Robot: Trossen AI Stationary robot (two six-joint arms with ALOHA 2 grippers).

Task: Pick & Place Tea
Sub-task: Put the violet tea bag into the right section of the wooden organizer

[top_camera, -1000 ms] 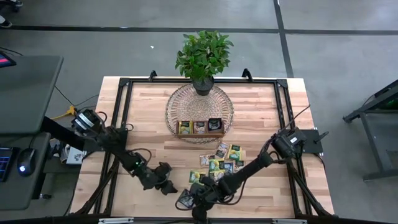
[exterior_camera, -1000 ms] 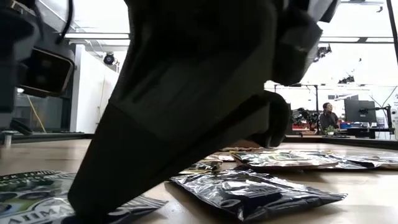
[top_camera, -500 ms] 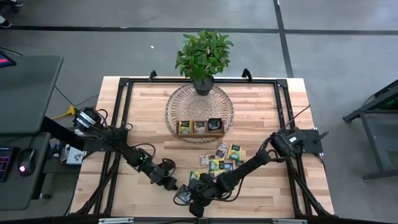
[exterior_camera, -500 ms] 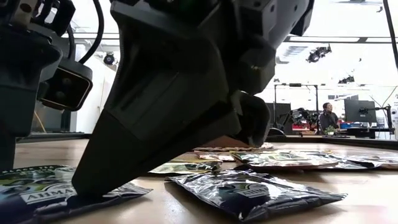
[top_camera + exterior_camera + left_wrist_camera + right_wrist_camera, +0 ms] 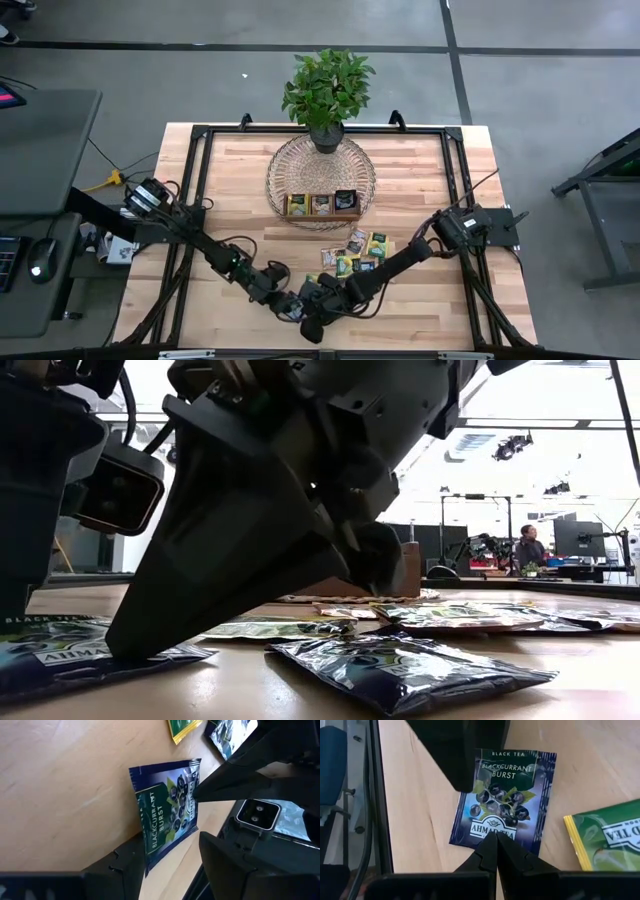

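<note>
A dark blue tea sachet (image 5: 167, 815) printed "Blackcurrant Burst" lies flat on the wooden table near its front edge. My right gripper (image 5: 495, 847) is shut, its tip on the sachet. My left gripper (image 5: 170, 867) is open and comes in low from the table's left. Its two fingers stand either side of the sachet's near end (image 5: 150, 862); whether they touch it I cannot tell. In the high view both grippers meet at the sachet (image 5: 296, 311). Several more tea sachets (image 5: 357, 260) lie loose to the right. My right gripper presses its shut fingertips (image 5: 197, 794) down on the sachet's printed face near one edge, by the brand label (image 5: 492, 831). The fingers slant down from the table's right side. The sachet lies flat on the table under the tip (image 5: 120, 650).
A wooden three-compartment tray (image 5: 322, 205) with sachets stands on a round glass plate (image 5: 290, 165), behind it a potted plant (image 5: 326, 88). A yellow-green sachet (image 5: 610, 840) and a dark shiny one (image 5: 410, 665) lie close by. Black frame rails (image 5: 200, 190) border the table.
My left gripper has sunk lower at the blue sachet until its open fingers flank it. My right gripper, still shut, has slid a little toward the left with the sachet under its tip.
</note>
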